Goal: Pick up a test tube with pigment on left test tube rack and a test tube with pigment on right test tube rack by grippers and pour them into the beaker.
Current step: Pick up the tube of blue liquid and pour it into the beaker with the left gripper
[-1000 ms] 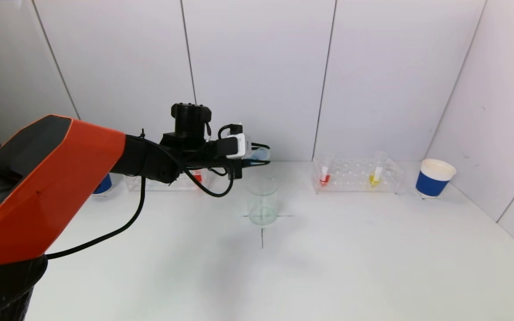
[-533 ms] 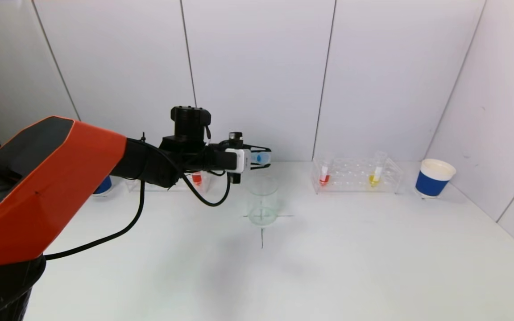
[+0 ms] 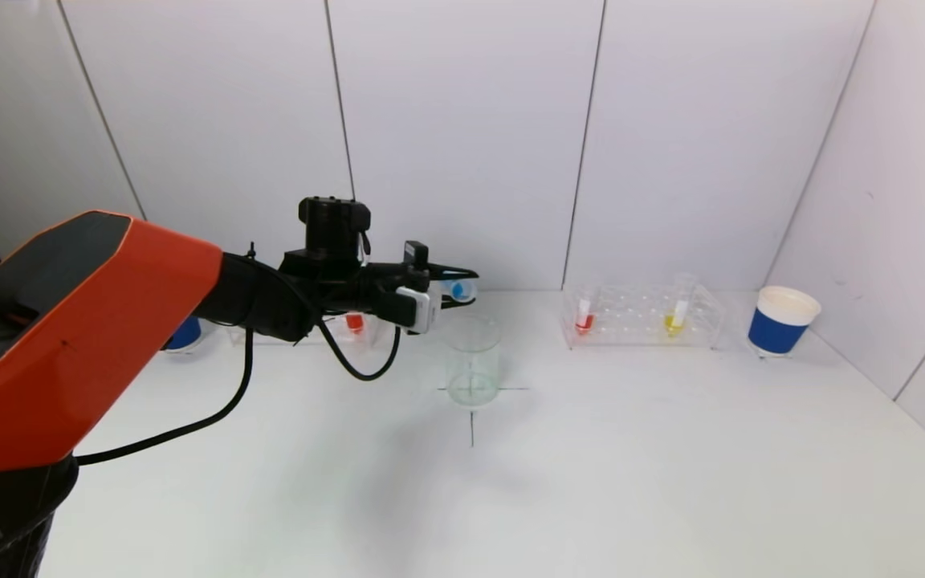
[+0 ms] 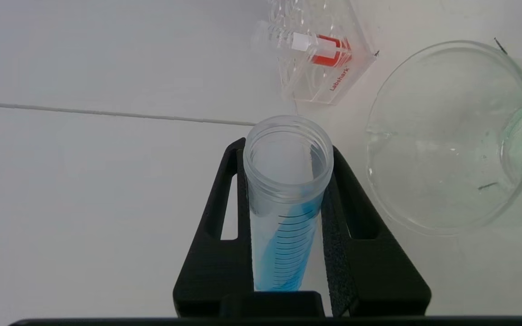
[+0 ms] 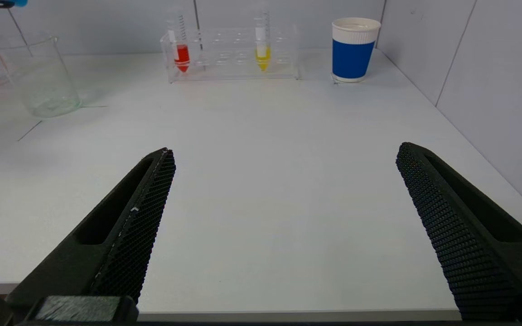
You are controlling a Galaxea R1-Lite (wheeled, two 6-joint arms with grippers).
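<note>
Your left claw (image 4: 288, 235) is pinching the blue tube (image 4: 286, 203) — ribbed clear plastic, tipped near level above and just beside the glass beaker (image 3: 472, 361), pour not yet done, as far as I can judge. Right claw (image 5: 283, 226) sits spread well above the counter (image 3: 591, 466) — the red and yellow tubes in the right rack (image 3: 643, 317) are untouched, so that half is left.

The white table (image 3: 591, 482) carries a beaker (image 3: 472, 361), two racks (image 3: 643, 317) (image 3: 302, 329) and two cups (image 3: 780, 321) (image 3: 184, 333).
</note>
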